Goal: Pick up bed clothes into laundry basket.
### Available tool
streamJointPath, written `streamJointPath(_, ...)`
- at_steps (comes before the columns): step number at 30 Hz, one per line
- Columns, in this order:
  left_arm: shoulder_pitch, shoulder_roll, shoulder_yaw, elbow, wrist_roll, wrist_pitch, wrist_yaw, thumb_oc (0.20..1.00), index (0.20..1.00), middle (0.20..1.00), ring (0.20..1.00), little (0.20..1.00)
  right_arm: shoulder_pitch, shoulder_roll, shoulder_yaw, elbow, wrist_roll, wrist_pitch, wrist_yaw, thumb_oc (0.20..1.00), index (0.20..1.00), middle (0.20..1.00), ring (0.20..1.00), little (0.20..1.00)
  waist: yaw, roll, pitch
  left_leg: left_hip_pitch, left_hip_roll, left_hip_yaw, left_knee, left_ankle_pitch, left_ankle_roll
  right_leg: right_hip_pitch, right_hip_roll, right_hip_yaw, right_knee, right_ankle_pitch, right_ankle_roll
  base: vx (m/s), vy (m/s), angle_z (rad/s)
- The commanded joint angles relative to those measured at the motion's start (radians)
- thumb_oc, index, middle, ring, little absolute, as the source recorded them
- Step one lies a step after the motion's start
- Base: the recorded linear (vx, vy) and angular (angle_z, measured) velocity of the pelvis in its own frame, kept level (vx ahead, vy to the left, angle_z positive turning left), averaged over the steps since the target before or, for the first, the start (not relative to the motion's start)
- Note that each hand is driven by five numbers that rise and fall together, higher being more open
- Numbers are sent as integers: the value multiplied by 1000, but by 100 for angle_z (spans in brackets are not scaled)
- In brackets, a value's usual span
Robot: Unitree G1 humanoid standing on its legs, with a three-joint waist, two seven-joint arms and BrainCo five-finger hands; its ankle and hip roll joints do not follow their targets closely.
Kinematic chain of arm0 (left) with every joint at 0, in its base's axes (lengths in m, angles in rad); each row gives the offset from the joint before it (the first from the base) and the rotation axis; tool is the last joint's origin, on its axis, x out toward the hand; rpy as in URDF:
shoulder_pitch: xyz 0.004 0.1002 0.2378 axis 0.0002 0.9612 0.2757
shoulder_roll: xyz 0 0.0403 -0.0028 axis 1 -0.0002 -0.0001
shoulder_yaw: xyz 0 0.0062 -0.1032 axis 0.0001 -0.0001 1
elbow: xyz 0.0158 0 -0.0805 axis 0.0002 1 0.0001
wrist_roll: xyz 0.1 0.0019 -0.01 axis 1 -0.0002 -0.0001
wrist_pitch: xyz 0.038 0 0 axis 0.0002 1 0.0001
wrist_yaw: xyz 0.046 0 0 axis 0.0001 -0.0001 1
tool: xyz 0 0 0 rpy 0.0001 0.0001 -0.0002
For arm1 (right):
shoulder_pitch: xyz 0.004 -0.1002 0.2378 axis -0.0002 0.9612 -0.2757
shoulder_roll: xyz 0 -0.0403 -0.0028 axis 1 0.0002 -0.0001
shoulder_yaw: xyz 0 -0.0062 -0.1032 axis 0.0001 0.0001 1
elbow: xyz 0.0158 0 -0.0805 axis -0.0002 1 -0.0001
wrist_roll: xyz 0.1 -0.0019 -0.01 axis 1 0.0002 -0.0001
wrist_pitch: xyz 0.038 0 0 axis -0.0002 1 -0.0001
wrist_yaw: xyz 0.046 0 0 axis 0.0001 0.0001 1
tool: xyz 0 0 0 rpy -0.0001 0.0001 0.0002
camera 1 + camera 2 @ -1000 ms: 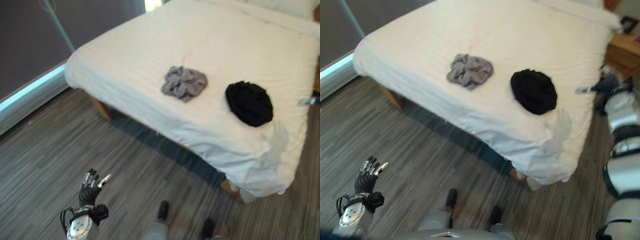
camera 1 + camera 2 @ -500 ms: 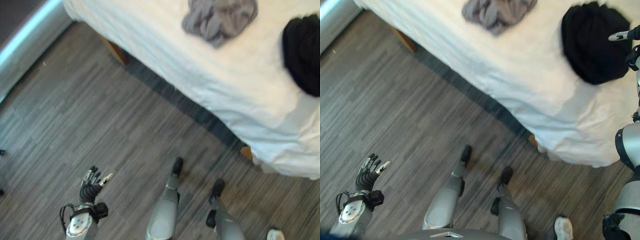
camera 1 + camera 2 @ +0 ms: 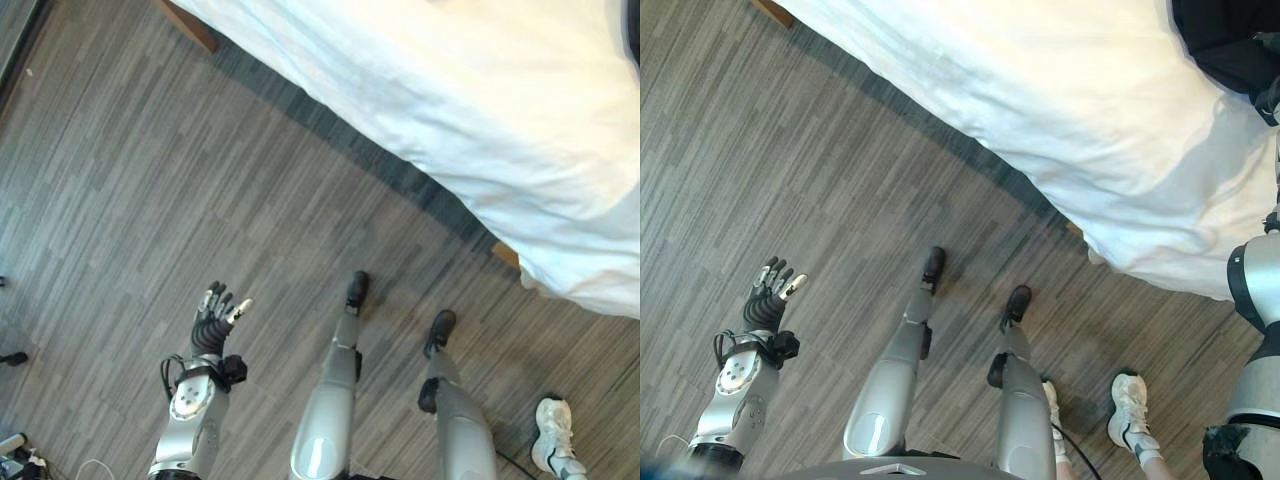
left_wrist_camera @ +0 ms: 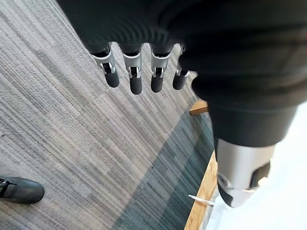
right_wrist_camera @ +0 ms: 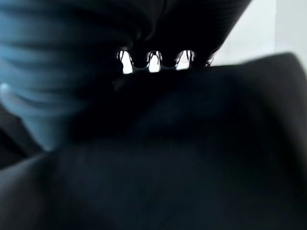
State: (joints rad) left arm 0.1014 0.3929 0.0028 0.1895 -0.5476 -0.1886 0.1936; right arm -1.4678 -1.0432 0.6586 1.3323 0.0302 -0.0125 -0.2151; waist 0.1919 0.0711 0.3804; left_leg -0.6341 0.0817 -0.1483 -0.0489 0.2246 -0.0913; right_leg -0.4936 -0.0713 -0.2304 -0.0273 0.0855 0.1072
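Resting on 1 black garment (image 3: 1230,45), right hand (image 3: 1268,95), grip unclear

Open floor on the left, bed edge ahead

Grey striped carpet (image 3: 120,200) around the open left hand (image 3: 213,318). White bed (image 3: 480,110) overhanging, its edge barring the way forward. Person's white shoe (image 3: 1130,410) close behind on the right.
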Motion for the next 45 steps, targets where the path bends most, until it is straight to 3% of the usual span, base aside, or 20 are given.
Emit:
streamJointPath(1, -28, 32, 11, -61, -28, -54, 30, 1000, 1000, 1000, 1000, 1000, 4, -89, 62, -48, 60, -3, -31, 200, 200, 200, 200, 200, -9, -48, 63, 84, -29, 14, -38, -25, -54, -33, 8, 19, -60, 60, 19, 2, 28, -4)
streamJointPath(3, -44, 26, 38, -59, 4, -53, 48, 1000, 1000, 1000, 1000, 1000, 248, -87, -142, -293, 206, -60, -48, 200, 200, 200, 200, 200, -50, -73, 59, 165, -20, 28, -38, -52, -50, 46, 11, 26, -60, 44, 20, 54, 36, -5)
streamJointPath(4, -43, 31, 36, -60, 4, -53, 49, 1000, 1000, 1000, 1000, 1000, 267, -88, -160, -303, 204, -58, -50, 200, 200, 200, 200, 200, -47, -77, 60, 165, -22, 27, -38, -47, -49, 46, 8, 25, -60, 48, 20, 97, 35, -4)
streamJointPath(5, -33, 30, 53, -67, 19, -50, 43, 1000, 1000, 1000, 1000, 1000, 474, -63, -333, -483, 273, -98, -62, 200, 200, 200, 200, 200, -74, -86, 50, 220, -15, 37, -38, -72, -45, 101, 9, 28, -60, 32, 18, 35, 29, -2)
streamJointPath(7, -28, 39, 54, -73, 23, -46, 33, 1000, 1000, 1000, 1000, 1000, 599, -41, -443, -559, 306, -116, -62, 200, 200, 200, 200, 200, -82, -91, 42, 245, -13, 40, -38, -78, -43, 126, 5, 29, -60, 27, 18, 85, 35, -3)
streamJointPath(10, -22, 67, 50, -94, 51, -32, 9, 1000, 1000, 1000, 1000, 1000, 952, 92, -745, -722, 417, -180, -60, 200, 200, 200, 200, 200, -110, -95, 7, 337, -17, 53, -38, -106, -30, 209, -7, 31, -60, 3, 20, 135, 72, 0)
streamJointPath(12, -19, 65, 55, -114, 42, -23, -6, 1000, 1000, 1000, 1000, 1000, 1128, 191, -868, -860, 448, -203, -52, 200, 200, 200, 200, 200, -132, -97, -18, 388, -20, 61, -38, -123, -21, 260, -16, 36, -60, -12, 21, 97, 60, 1)
streamJointPath(13, -18, 69, 51, -115, 41, -22, -6, 1000, 1000, 1000, 1000, 1000, 1144, 196, -880, -872, 445, -199, -53, 200, 200, 200, 200, 200, -128, -99, -17, 388, -22, 59, -38, -118, -20, 260, -18, 35, -60, -8, 21, 171, 98, -2)
streamJointPath(14, -13, 76, 73, -136, 45, -11, -29, 1000, 1000, 1000, 1000, 1000, 1293, 289, -981, -987, 464, -224, -32, 200, 200, 200, 200, 200, -155, -96, -57, 438, -28, 67, -38, -136, -9, 306, -26, 40, -55, -24, 23, 175, 109, 2)
streamJointPath(16, -14, 88, 73, -154, 53, -7, -40, 1000, 1000, 1000, 1000, 1000, 1353, 328, -1011, -1026, 454, -224, -26, 200, 200, 200, 200, 200, -159, -97, -77, 479, -27, 72, -38, -152, -2, 342, -32, 45, -49, -38, 26, 146, 108, -2)
streamJointPath(17, -21, 83, 91, -171, 66, -1, -49, 1000, 1000, 1000, 1000, 1000, 1424, 408, -1049, -1073, 465, -224, -16, 200, 200, 200, 200, 200, -179, -97, -115, 534, -32, 84, -38, -164, 12, 383, -44, 53, -21, -53, 28, 131, 96, -21)
streamJointPath(19, -9, 74, 122, -195, 82, 7, -55, 1000, 1000, 1000, 1000, 1000, 1482, 476, -1079, -1140, 449, -222, -8, 200, 200, 200, 200, 200, -196, -93, -160, 577, -36, 95, -38, -179, 24, 415, -53, 67, -7, -65, 30, 152, 122, -29)
streamJointPath(28, -52, 50, 162, -285, 138, 6, -69, 1000, 1000, 1000, 1000, 1000, 1560, 629, -1201, -1275, 465, -252, -33, 200, 200, 200, 200, 200, -262, -90, -285, 699, -54, 146, -38, -241, 56, 500, -77, 122, 10, -77, 48, 69, 68, -24)
streamJointPath(37, -30, 6, 136, -305, 139, 20, -101, 1000, 1000, 1000, 1000, 1000, 1629, 762, -1159, -1342, 492, -243, -1, 200, 200, 200, 200, 200, -291, -95, -292, 714, -66, 198, -38, -257, 74, 485, -83, 166, -3, -45, 58, -20, 36, -15)
streamJointPath(45, -71, -5, 92, -272, 135, 30, -105, 1000, 1000, 1000, 1000, 1000, 1617, 775, -1097, -1340, 500, -229, 25, 200, 200, 200, 200, 200, -296, -98, -274, 722, -63, 226, -38, -258, 72, 476, -82, 182, -1, -35, 62, -8, -2, -16)
